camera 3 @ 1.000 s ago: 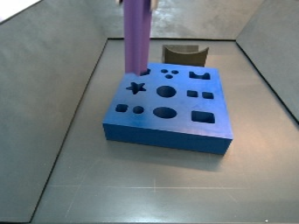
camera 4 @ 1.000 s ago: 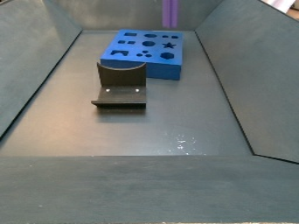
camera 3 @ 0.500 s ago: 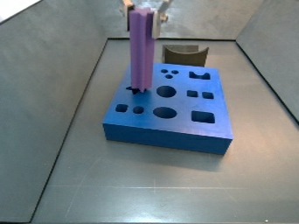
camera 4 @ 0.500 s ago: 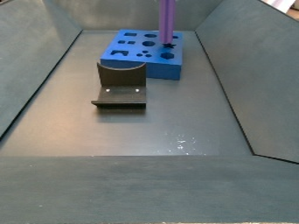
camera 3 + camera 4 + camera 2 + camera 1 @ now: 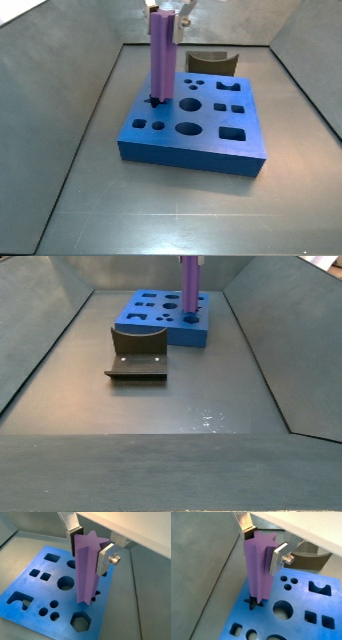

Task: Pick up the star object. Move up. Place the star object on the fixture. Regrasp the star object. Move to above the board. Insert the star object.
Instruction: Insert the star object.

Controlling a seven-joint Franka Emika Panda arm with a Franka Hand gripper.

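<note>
Star object [image 5: 258, 571]: a slim, ridged purple prism, long axis upright, clamped near its top between the gripper's [image 5: 261, 536] silver plates. Its lower tip sits at the star-shaped hole near the middle of one side of the board [image 5: 211, 143], a thick blue slab with varied cut-outs. The dark notched fixture [image 5: 138, 352] stands close to the board, unused.

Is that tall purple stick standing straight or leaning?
Upright: the star object stands vertical, held by the gripper, its lower tip just above the board's star hole.
</note>
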